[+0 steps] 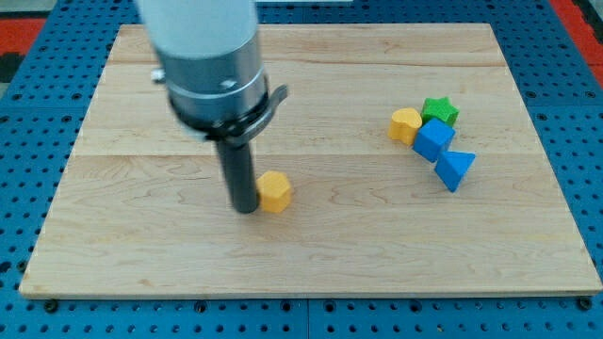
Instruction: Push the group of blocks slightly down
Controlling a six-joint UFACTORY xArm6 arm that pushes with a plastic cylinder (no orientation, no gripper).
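A group of blocks sits at the view's right on the wooden board (141,235): a yellow rounded block (405,123), a green star (440,111), a blue cube-like block (433,139) and a blue triangle (455,169) below it, all touching or nearly so. A lone yellow hexagon (274,191) lies left of centre. My tip (244,208) stands just left of the yellow hexagon, touching or almost touching it, far left of the group.
The arm's grey cylindrical body (207,56) hangs over the board's upper left. A blue pegboard table (28,104) surrounds the board on all sides.
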